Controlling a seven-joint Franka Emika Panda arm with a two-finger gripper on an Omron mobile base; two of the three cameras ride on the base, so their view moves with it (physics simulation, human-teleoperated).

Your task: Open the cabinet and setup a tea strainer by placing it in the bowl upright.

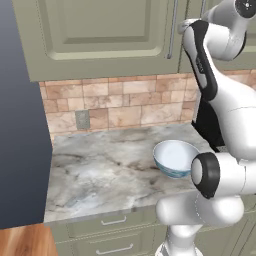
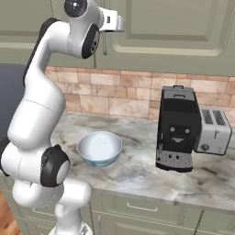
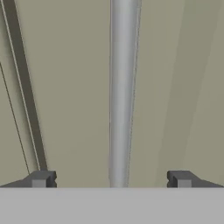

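Note:
The olive-green cabinet (image 1: 100, 35) hangs shut above the counter. Its long silver bar handle (image 3: 121, 92) runs straight up the hand view, close in front of my gripper (image 3: 111, 179). The gripper is open, one dark fingertip (image 3: 41, 178) on each side of the bar, not touching it. In the right base view my hand (image 2: 112, 22) is raised against the cabinet door (image 2: 174, 27) at the handle (image 2: 104, 46). The bowl (image 2: 99, 148), white inside and pale blue outside, stands empty on the marble counter (image 1: 100, 170). The tea strainer is out of view.
A black coffee machine (image 2: 178, 128) and a silver toaster (image 2: 215, 131) stand right of the bowl. A tall dark panel (image 1: 20, 125) bounds the counter on the left. Drawers (image 1: 115, 222) sit below the counter edge. A dark door seam (image 3: 24, 87) runs left of the handle.

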